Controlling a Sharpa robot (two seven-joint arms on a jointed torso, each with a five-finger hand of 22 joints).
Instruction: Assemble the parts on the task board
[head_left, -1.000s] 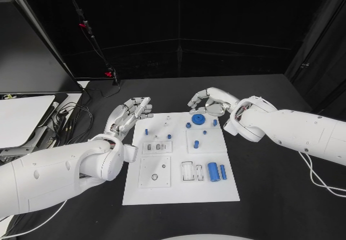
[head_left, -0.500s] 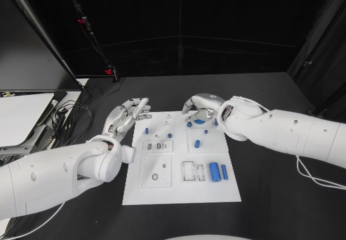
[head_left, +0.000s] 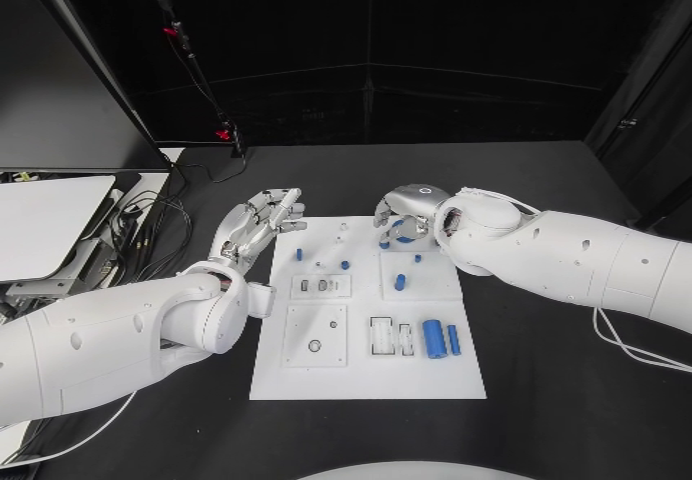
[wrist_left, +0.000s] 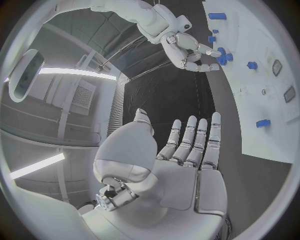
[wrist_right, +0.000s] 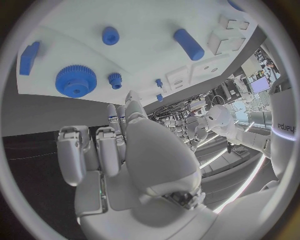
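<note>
Small blue plastic parts lie scattered over the flat white rectangular task board (head_left: 361, 370) at the middle of the black table (head_left: 548, 400). Just off the board's far left corner, the white many-fingered left hand (head_left: 260, 225) hangs with its fingers stretched out straight and close together, its tips beside the board's edge, holding nothing; its wrist camera shows the palm bare (wrist_left: 187, 165). Just past its fingertips, on the board, stand two short blue pegs (head_left: 299, 254). Farther right, the silver many-fingered right hand (head_left: 401, 215) is poised above the board's far edge, fingers curled downward over a blue toothed gear wheel (wrist_right: 75, 80); whether they touch it cannot be told. From this hand's wrist camera, a small blue pinion (wrist_right: 115, 78) sits just beside the gear, with a blue cylinder (wrist_right: 188, 44) well beyond it. Nearer the robot, below the right hand, a large blue cylinder (head_left: 431, 336) lies beside a slim blue bar (head_left: 453, 340).
</note>
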